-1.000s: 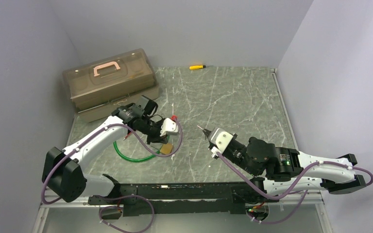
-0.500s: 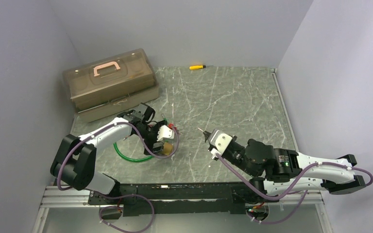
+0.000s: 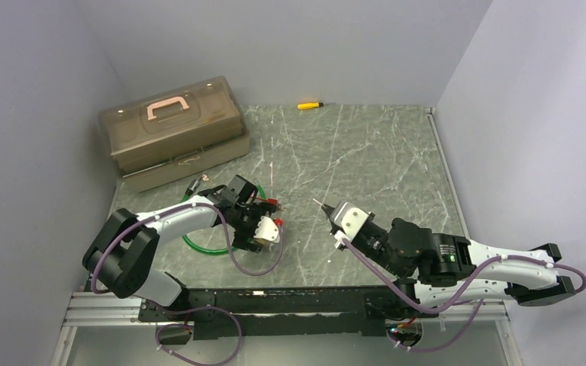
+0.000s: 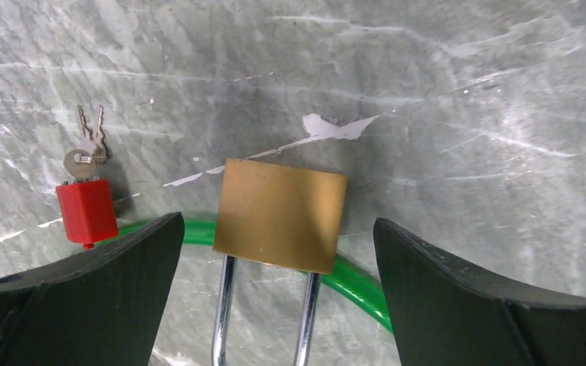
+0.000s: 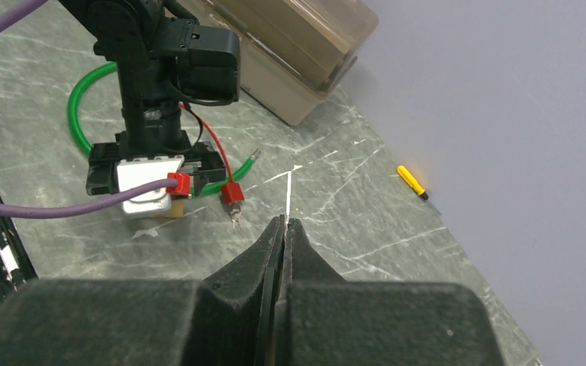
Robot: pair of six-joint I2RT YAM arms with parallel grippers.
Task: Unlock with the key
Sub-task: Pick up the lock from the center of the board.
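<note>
A brass padlock (image 4: 280, 216) lies flat on the marble table, on top of a green cable (image 4: 366, 278). My left gripper (image 4: 278, 255) hangs open right over it, one dark finger on each side, touching nothing. A small bunch of keys on a red tag (image 4: 85, 207) lies just behind the lock. From above, the left gripper (image 3: 263, 229) covers the lock, and the red tag (image 3: 274, 203) shows behind it. My right gripper (image 3: 317, 203) hovers shut to the right, apart from the lock. In its own view the right gripper (image 5: 283, 221) points to the right of the tag (image 5: 233, 192).
A brown toolbox (image 3: 172, 130) with a pink handle stands at the back left. A yellow screwdriver (image 3: 309, 105) lies by the back wall. The green cable loop (image 3: 198, 245) spreads left of the lock. Walls close in on the left, back and right.
The left gripper has opened and swung nearer, down over the padlock, which it now covers from above. The right arm has stayed in place, shut.
</note>
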